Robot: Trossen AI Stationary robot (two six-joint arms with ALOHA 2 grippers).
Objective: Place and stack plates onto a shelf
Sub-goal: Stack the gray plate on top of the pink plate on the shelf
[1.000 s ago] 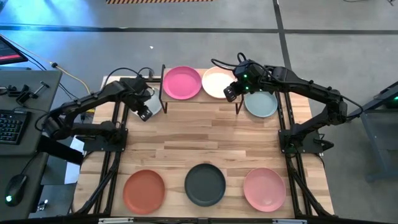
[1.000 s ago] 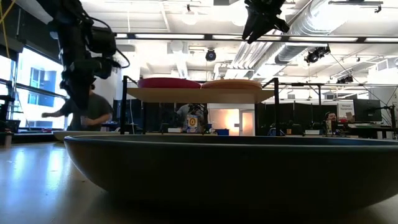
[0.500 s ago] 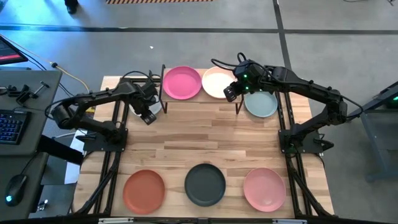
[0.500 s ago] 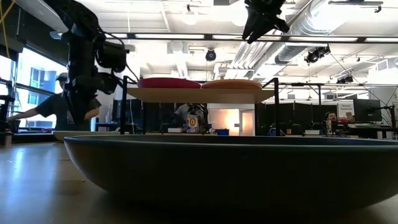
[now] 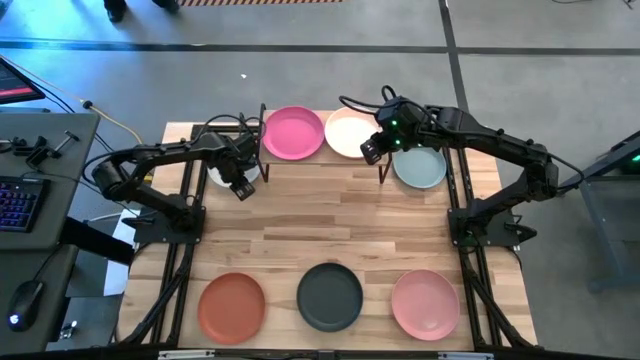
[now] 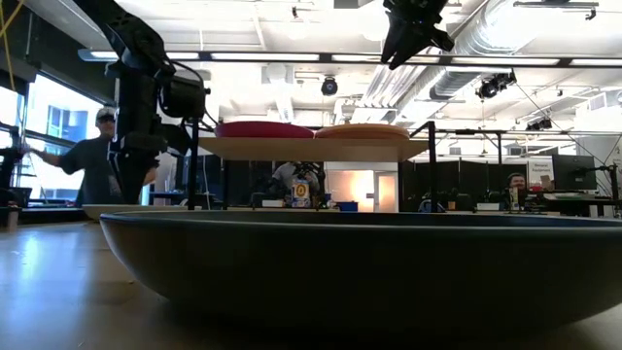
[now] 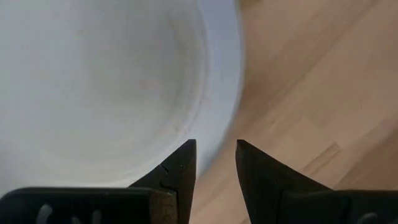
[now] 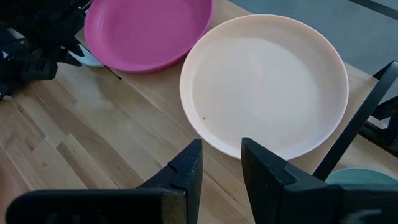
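The shelf (image 5: 322, 160) stands at the table's far edge with a magenta plate (image 5: 293, 133) and a peach plate (image 5: 350, 133) side by side on its top. My left gripper (image 5: 241, 186) is open, low beside the shelf's left end, over a pale plate (image 7: 99, 81) that lies on the table. Its fingers stand on either side of that plate's rim (image 7: 217, 118), and I see no touch. My right gripper (image 8: 222, 149) is open and holds nothing, high above the shelf's front edge by the peach plate (image 8: 267, 87).
A grey-green plate (image 5: 420, 166) lies on the table right of the shelf. Terracotta (image 5: 232, 306), charcoal (image 5: 330, 297) and pink (image 5: 425, 304) plates sit in a row along the near edge. Bare wood lies between them and the shelf. People stand in the room beyond the table.
My left gripper has moved a little down toward the table, staying over the pale plate.
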